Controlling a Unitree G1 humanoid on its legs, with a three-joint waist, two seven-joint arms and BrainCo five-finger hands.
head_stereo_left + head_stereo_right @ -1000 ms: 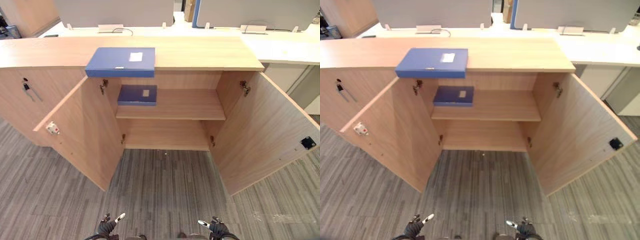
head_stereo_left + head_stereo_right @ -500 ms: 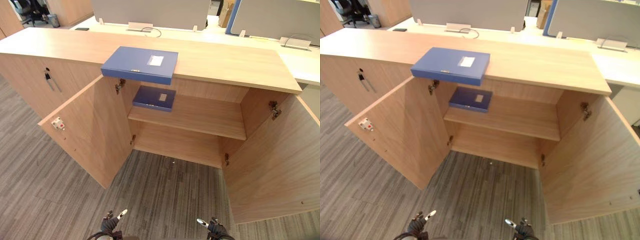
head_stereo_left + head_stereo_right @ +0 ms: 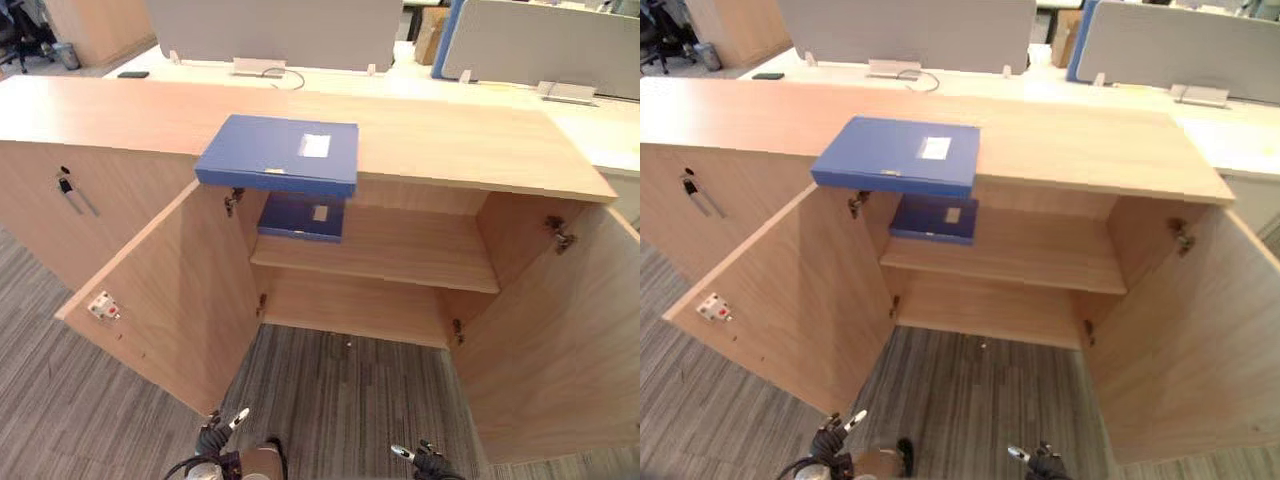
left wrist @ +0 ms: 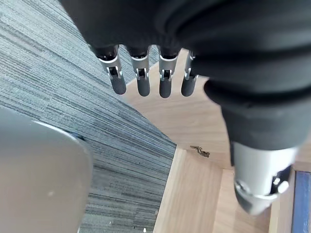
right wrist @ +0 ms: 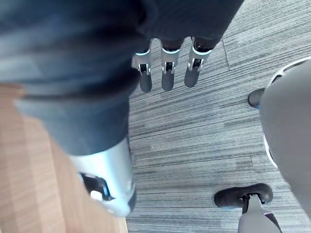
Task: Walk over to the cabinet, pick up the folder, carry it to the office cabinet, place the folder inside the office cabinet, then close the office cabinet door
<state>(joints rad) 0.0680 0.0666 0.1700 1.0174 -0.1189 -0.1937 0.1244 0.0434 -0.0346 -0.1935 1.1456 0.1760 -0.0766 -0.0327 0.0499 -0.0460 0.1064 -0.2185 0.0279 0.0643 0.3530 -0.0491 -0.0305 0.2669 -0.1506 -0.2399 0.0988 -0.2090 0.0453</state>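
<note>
A blue folder (image 3: 278,153) with a white label lies flat on the wooden cabinet top (image 3: 460,140), its front edge overhanging the open left compartment. A second blue folder (image 3: 300,216) rests on the middle shelf (image 3: 400,250) inside, at its left end. Both cabinet doors stand wide open: the left door (image 3: 160,290) and the right door (image 3: 560,340). My left hand (image 3: 215,437) and right hand (image 3: 418,457) hang low at the bottom of the eye views, far from the folders. Each is open with straight fingers (image 4: 141,80) (image 5: 167,73) and holds nothing.
A closed neighbouring cabinet door with keys (image 3: 66,185) in its lock sits to the left. Desks with grey partitions (image 3: 270,30) stand behind the cabinet. Striped grey carpet (image 3: 340,390) runs between me and the open doors.
The camera has shifted and come a little closer to the cabinet, so the whole scene sits differently. Folders, doors and hanging hands are unchanged.
</note>
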